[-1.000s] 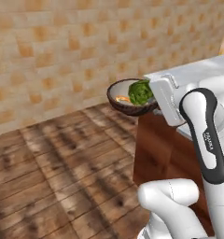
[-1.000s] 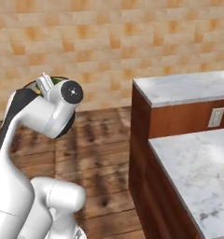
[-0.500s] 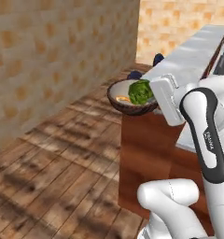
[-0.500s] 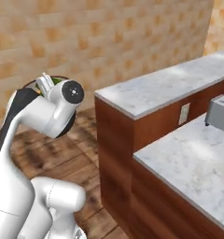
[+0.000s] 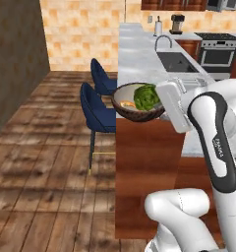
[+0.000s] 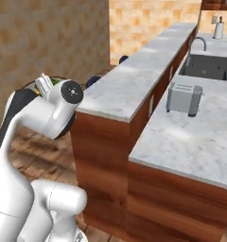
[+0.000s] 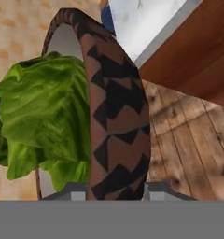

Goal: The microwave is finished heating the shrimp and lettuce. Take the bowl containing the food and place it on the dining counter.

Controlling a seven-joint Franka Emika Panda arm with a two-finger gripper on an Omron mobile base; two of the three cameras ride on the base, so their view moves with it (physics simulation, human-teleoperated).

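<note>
Beside dining counter (image 5: 139,59), raised claw (image 7: 115,190) grips bowl (image 5: 134,109) rim.

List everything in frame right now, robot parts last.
bowl: 1, dark brown patterned, held in the air beside the end of the dining counter
lettuce: 1, bright green, inside the bowl
shrimp: orange-pink bit, count unclear, in the bowl beside the lettuce
dining counter: 1, white-grey marble on reddish wood
stools: 2, dark blue, along the dining counter
sink with faucet: 1, dark basin, in the lower marble counter
toaster: 1, grey, on the lower counter
stove: 1, steel, against the far wall
floor: brown wood planks
arm: 1, white with dark joints
claw: 1, shut on the bowl rim
</note>
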